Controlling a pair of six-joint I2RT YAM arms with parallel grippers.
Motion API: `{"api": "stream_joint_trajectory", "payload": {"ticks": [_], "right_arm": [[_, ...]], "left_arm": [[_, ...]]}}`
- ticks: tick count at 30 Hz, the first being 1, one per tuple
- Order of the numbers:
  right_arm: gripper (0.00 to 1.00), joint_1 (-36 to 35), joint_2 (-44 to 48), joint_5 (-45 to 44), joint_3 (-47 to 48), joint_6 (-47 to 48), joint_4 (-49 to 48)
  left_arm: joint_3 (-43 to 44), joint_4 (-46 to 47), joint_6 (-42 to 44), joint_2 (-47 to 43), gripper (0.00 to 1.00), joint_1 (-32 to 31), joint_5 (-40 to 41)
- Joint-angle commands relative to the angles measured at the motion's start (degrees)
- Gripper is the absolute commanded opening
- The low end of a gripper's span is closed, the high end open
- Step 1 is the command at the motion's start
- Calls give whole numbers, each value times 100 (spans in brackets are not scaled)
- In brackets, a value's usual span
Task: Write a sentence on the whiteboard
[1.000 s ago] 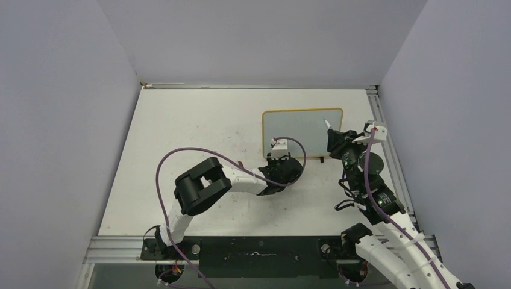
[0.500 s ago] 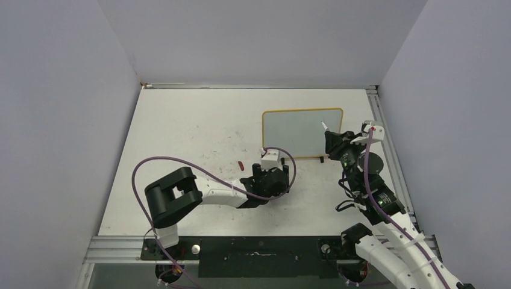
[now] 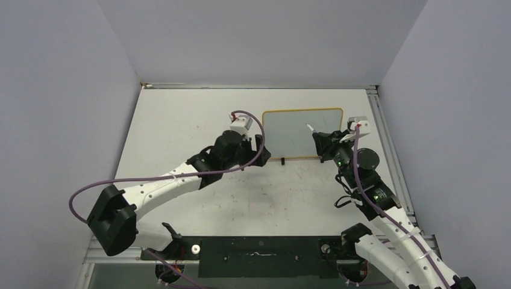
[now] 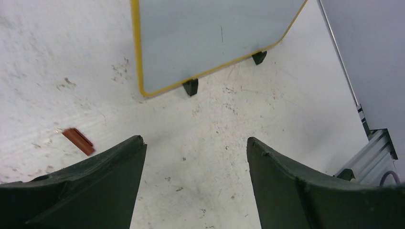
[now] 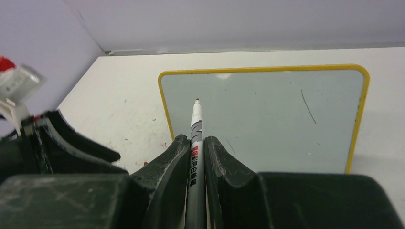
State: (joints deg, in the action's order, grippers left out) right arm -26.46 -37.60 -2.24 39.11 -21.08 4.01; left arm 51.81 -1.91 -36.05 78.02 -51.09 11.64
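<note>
My right fingers [image 5: 176, 157] clench a marker [image 5: 196, 121], its long axis pointing up-frame onto the whiteboard [image 5: 267, 119], centre frame on the tabletop [image 5: 124, 109]. My left fingers [image 4: 110, 167] are spread, empty, below the whiteboard's corner.

The whiteboard [image 3: 295, 129] sits on the bench [image 3: 181, 132], far back on the right. The left end effector [image 4: 196, 140] is just beside its left edge. The right end effector [image 3: 318, 139] is at its right side, with a marker [image 5: 196, 129] between its fingers, pointing over the board. A small cap [image 4: 78, 141] lies on the bench, in front and left of the board.
</note>
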Motion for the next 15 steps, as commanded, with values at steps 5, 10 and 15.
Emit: {"api": "stream_joint_trajectory", "payload": {"ticks": [5, 10, 15], "right_arm": [[5, 739, -641, 1780, -423, -255, -1812], [5, 1457, -1289, 3319, -685, -861, -3295], [5, 1543, -1712, 3382, -764, -783, -3785]], "left_arm": [[1358, 2, 1649, 648, 75, 1821, -3637], [2006, 775, 1916, 1721, 75, 2332, -4813], [2434, 1380, 1799, 2499, 75, 2705, -5276]]}}
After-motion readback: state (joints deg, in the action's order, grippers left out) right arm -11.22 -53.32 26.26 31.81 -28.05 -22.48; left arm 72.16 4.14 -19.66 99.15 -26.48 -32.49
